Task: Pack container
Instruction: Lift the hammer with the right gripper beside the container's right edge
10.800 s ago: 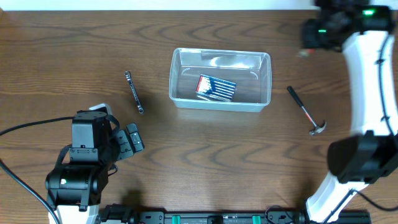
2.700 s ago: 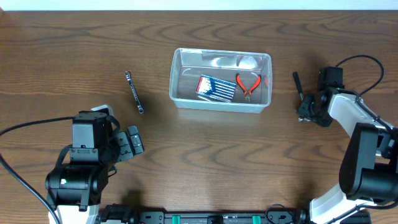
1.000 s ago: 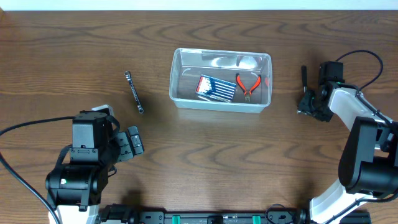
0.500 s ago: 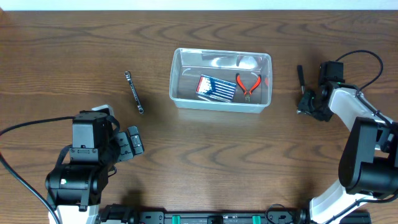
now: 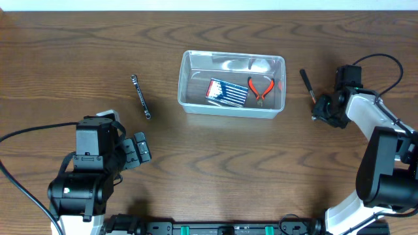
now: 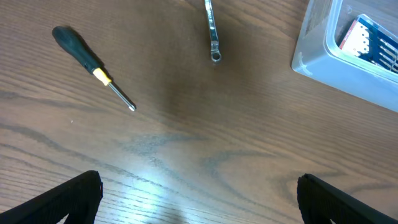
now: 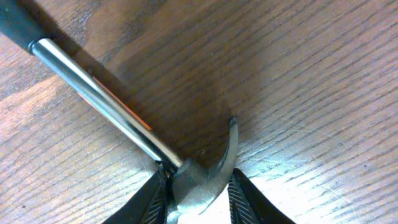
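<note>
One container (image 5: 228, 111) sits mid-desk, toward the far edge. It holds one striped packet (image 5: 227, 92) and one pair of pliers (image 5: 261, 89). One wrench (image 5: 140, 96) lies on the desk to its left, and one screwdriver (image 6: 93, 67) lies apart from the wrench. Near the right edge, the right pincer (image 7: 198, 186) is clenched on the head of the one hammer (image 7: 102, 102). The left pincer (image 6: 199, 183) gapes wide, grasping nothing.

A dark brown wood-grain table (image 5: 209, 163) fills the view, with a pale strip (image 5: 163, 4) along its far edge.
</note>
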Tool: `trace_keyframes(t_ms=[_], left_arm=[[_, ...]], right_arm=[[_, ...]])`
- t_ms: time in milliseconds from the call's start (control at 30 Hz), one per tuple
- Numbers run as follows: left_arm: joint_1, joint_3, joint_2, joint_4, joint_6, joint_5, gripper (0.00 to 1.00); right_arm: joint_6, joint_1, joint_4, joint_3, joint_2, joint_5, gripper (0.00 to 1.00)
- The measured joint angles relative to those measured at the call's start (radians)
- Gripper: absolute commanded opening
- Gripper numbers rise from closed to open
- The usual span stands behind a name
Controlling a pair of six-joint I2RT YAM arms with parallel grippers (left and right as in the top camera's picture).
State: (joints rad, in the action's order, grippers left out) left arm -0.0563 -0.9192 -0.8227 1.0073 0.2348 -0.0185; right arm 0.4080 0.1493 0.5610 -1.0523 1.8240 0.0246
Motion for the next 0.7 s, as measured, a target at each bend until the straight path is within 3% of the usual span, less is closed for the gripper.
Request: trace_keyframes(t_ms=[700], left_arm=[[0.0,0.0,0.0,0.0,0.0,0.0,0.98]], right_arm=[[0.0,0.0,0.011,0.0,-0.006,-0.002,0.01]])
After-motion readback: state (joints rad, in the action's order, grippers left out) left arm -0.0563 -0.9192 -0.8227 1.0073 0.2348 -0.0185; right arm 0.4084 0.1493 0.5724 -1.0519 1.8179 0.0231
